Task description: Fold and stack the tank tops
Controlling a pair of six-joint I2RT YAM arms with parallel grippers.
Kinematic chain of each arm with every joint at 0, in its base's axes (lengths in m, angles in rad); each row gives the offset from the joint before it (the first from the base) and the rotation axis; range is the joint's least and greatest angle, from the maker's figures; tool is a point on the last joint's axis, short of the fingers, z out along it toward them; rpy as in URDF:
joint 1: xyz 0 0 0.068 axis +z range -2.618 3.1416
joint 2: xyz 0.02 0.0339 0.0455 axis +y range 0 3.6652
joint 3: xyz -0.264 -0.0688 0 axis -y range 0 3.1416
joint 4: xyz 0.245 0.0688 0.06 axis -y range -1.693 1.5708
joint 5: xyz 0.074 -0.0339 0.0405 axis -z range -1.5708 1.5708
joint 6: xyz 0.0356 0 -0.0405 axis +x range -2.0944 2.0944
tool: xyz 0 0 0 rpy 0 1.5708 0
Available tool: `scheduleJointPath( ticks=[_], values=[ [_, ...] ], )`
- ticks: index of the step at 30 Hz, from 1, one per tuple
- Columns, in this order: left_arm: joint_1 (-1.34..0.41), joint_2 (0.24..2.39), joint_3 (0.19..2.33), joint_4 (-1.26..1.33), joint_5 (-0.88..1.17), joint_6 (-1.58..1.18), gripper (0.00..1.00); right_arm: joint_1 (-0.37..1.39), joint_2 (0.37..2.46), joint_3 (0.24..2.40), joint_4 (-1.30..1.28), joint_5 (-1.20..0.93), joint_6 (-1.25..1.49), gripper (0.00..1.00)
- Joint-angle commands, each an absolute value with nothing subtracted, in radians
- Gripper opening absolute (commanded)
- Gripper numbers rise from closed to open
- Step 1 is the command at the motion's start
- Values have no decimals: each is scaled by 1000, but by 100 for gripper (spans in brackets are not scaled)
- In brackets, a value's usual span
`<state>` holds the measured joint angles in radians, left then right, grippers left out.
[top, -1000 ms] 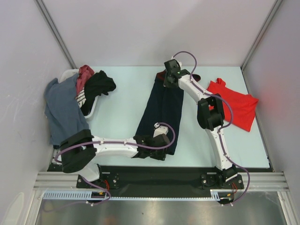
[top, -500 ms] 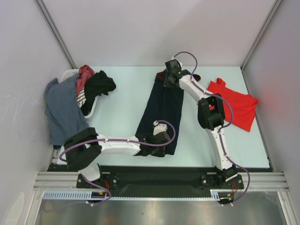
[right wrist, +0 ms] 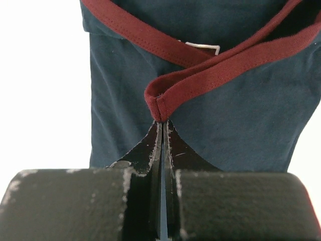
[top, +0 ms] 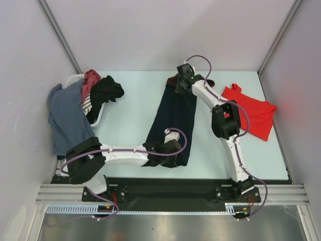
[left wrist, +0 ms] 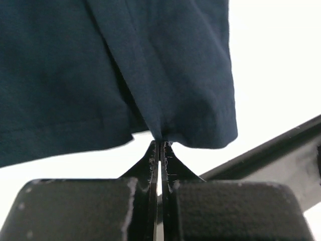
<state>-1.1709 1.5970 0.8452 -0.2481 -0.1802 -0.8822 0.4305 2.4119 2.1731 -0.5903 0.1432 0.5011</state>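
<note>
The navy tank top (top: 173,118) lies as a long narrow strip down the middle of the table. My left gripper (top: 170,154) is shut on its near hem (left wrist: 159,134), pinching a small bunch of the dark cloth. At the far end my right gripper (top: 179,86) is shut on the maroon trim (right wrist: 161,111) of the same top. The red tank top (top: 253,114) lies flat at the right, apart from both grippers.
A white basket (top: 76,83) at the far left holds several garments, with a grey-blue cloth (top: 67,120) spilling over its near side. A black strip (top: 165,187) runs along the near table edge. Walls close in left, right and behind.
My left gripper has closed on the navy top's near hem, barely shifting. The right arm has not moved.
</note>
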Motion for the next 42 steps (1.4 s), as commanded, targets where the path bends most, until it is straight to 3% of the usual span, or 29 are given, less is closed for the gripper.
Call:
scheduleJointPath(
  ticks=[1,9,17,42],
  values=[
    [-1189,1539,871,-250,-129,-859,0,417,2327,2171,-569,141,499,0],
    [-1167,1467,923,-379,-210,-813,1,408,2321,2152,-548,123,509,0],
    [-1063,1370,830,-381,-190,-770,0,400,2338,2169,-514,92,526,0],
    [-988,1347,706,-379,-179,-726,1,365,2445,2229,-396,-46,615,0]
  ],
)
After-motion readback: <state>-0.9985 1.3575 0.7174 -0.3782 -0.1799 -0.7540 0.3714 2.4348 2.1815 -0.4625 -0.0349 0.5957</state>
